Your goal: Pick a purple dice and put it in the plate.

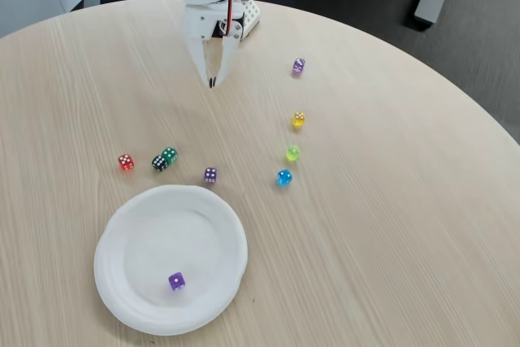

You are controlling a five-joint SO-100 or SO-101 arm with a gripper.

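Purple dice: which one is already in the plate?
The deep-violet die lying inside the white plate, toward its near edge. The other two purplish dice sit on the bare table.

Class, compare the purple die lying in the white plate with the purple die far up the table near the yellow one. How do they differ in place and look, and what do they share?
The purple die in the plate rests on the plate; the far purple die sits on bare table. The plate die looks deeper violet; the far one looks paler. The far die lies nearer the tool. Both are small cubes with white pips.
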